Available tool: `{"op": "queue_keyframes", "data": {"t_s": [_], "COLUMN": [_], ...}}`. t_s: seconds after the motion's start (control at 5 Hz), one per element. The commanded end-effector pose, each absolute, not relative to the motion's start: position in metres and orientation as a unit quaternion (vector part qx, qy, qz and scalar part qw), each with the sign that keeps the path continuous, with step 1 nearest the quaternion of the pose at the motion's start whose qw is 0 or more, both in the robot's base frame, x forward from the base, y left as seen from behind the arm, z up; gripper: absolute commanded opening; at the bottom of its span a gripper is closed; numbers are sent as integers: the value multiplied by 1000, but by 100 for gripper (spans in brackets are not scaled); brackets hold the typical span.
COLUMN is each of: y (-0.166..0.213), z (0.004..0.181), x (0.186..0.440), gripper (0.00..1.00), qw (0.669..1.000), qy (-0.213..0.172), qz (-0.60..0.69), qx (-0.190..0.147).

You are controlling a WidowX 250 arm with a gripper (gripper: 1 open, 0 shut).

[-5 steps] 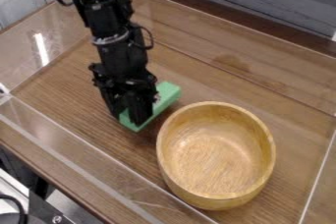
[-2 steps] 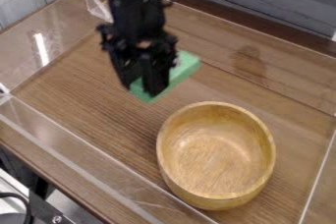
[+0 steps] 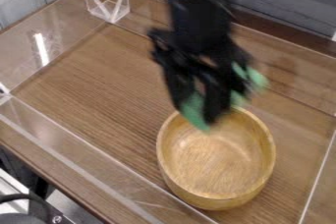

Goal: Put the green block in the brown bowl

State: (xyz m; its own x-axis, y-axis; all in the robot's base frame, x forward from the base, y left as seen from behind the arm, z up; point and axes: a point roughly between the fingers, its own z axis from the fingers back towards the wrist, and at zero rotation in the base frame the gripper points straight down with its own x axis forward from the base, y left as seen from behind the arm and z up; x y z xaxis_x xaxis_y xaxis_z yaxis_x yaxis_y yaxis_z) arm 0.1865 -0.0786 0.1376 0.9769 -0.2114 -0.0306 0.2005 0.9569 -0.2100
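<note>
Green block, plain and matte, shows only in parts past the dark, blurred gripper, above the far rim of the pale, grained wooden bowl; the claw looks clamped on it. Another green patch emerges at right.

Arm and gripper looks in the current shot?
Arm is dark, near-black, with bluish-grey sheen on the upper segments. Gripper is dark too, roughly matching the arm. Motion blur hides finger shape, cables and any markings.
</note>
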Motion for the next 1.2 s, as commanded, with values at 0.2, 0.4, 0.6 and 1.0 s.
{"op": "queue_keyframes", "data": {"t_s": [0.2,0.4,0.6,1.0], "y": [-114,-110,-107,-103], "z": [146,150,152,154], "x": [180,181,181,181], "gripper": [0,0,0,0], "qw": [991,991,992,992], "qy": [-9,-12,-13,-17], "qz": [-86,-77,-68,-52], "qx": [-104,-107,-108,-113]}}
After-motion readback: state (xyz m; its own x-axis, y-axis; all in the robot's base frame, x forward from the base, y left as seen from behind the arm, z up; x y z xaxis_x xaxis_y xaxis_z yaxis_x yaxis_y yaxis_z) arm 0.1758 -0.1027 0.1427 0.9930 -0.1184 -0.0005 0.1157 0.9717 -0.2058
